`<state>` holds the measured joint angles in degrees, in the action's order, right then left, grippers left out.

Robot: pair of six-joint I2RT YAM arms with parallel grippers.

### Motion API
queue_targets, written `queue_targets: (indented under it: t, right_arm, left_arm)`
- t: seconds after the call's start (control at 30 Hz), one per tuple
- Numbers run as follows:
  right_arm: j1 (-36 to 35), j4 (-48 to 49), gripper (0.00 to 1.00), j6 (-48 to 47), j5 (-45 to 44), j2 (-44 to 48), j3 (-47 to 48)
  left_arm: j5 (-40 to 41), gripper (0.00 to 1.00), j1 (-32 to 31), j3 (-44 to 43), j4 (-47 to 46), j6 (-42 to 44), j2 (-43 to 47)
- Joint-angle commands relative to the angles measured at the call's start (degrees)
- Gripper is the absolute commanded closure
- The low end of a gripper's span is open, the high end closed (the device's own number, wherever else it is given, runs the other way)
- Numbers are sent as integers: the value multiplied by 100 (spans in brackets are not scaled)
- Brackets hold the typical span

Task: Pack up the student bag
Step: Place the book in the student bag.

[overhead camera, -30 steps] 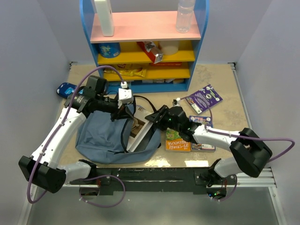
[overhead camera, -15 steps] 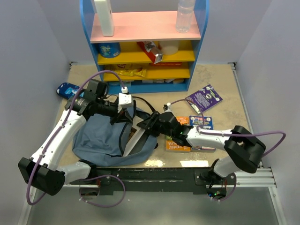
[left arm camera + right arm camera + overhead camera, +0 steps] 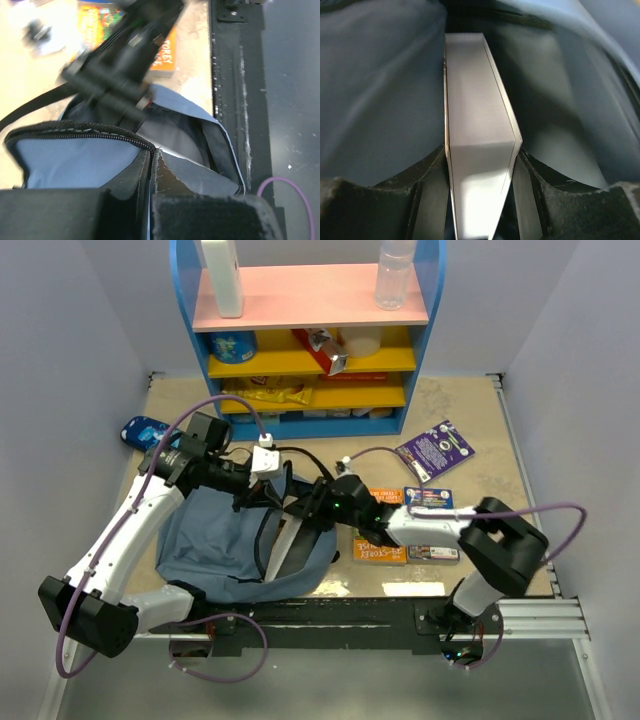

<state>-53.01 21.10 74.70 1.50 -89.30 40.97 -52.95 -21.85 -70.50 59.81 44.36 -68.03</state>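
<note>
The slate-blue student bag (image 3: 210, 540) lies at the left front of the table with its mouth facing right. My left gripper (image 3: 262, 488) is shut on the bag's zippered rim (image 3: 85, 132) and holds the mouth up, its fingertips (image 3: 150, 172) pinching the fabric. My right gripper (image 3: 308, 508) reaches into the opening. It is shut on a pale book (image 3: 477, 145), held edge-on between both fingers (image 3: 432, 200). The book (image 3: 287, 540) is partly inside, and dark lining (image 3: 380, 90) surrounds it in the right wrist view.
An orange book (image 3: 378, 548) and a second book (image 3: 428, 498) lie right of the bag, with a purple booklet (image 3: 436, 450) farther back. A small blue pouch (image 3: 140, 430) sits at the left. The blue shelf unit (image 3: 310, 300) stands behind. A black rail (image 3: 330, 615) runs along the front edge.
My right arm has moved left, carrying the book deeper into the bag's mouth. The left gripper has kept its hold on the rim, and the bag has shifted slightly.
</note>
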Motion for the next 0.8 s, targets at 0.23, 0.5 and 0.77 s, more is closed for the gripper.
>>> queue_targets:
  t: [0.23, 0.5, 0.77]
  right_arm:
    - [-86, 850, 77, -1001, 598, -1731, 1458]
    - [-235, 925, 48, -1167, 465, -1943, 1360]
    - [-218, -624, 14, -2354, 202, -241, 729]
  left_arm:
    - [-1182, 100, -144, -306, 1348, 1864, 44]
    - [-1315, 100, -355, -438, 1551, 2094, 97]
    - [-937, 100, -364, -105, 1551, 2226, 185]
